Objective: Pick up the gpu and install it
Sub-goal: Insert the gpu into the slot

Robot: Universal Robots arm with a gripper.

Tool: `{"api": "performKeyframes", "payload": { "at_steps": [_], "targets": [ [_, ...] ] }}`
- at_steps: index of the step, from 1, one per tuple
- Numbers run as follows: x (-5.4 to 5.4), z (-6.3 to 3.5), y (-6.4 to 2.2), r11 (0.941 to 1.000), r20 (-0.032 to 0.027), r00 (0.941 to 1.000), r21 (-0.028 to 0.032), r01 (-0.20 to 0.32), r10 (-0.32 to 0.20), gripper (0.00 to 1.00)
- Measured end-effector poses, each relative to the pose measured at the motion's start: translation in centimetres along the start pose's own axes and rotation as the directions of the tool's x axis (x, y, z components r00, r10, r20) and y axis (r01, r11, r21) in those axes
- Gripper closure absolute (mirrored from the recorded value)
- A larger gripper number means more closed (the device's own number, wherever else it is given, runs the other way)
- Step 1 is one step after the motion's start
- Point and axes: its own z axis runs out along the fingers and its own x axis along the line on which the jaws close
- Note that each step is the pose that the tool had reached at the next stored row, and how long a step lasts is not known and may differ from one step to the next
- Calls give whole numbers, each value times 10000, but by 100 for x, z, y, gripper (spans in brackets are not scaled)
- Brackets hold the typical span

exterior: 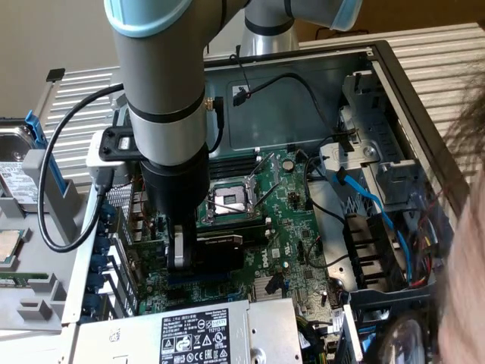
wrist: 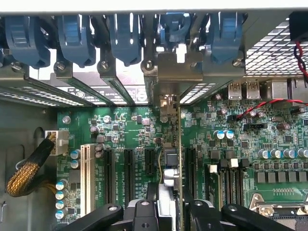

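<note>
Seen edge-on in the wrist view, the gpu (wrist: 172, 159) is a thin green card with a metal bracket. It stands upright between my gripper's (wrist: 171, 204) black fingers (wrist: 144, 211), and the gripper is shut on it. The card sits over a black expansion slot of the motherboard (wrist: 130, 125), its bracket against the case's rear slot openings. Whether it is seated I cannot tell. In the exterior view the gripper (exterior: 189, 262) reaches down into the open computer case, with the gpu's black heatsink block (exterior: 221, 252) beside it, low over the motherboard (exterior: 295, 220).
Blue slot latches (wrist: 77, 38) line the rear wall. Close by are a CPU socket (exterior: 231, 201), a power supply (exterior: 189, 334) and a yellow braided cable (wrist: 26, 171). A drive cage with blue cables (exterior: 379, 212) is at the exterior view's right. A person's hair (exterior: 466, 227) shows at that edge.
</note>
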Motion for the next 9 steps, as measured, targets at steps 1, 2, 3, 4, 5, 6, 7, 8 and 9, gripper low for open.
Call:
{"api": "performKeyframes", "payload": {
  "at_steps": [1, 2, 3, 4, 5, 6, 7, 8, 9],
  "targets": [
    [-1, -6, -1, 10000, 5, 10000, 5, 1, -1, 71],
    [-1, -16, 0, 10000, 4, 10000, 6, 1, -1, 71],
    [0, -28, 1, 10000, -1, 10000, 0, 1, -1, 71],
    [0, -41, 2, 10000, -3, 10000, -2, 0, 0, 71],
    [0, -48, 3, 10000, -2, 10000, -1, 0, 0, 71],
    [0, -55, 4, 10000, -3, 10000, -3, 0, 0, 71],
    [0, -61, 4, 10000, -3, 10000, -3, -1, 1, 71],
    [0, -70, 5, 10000, -3, 10000, -3, -1, 1, 71],
    [0, -79, 6, 10000, -2, 10000, -2, -2, 2, 71]
  ]
}}
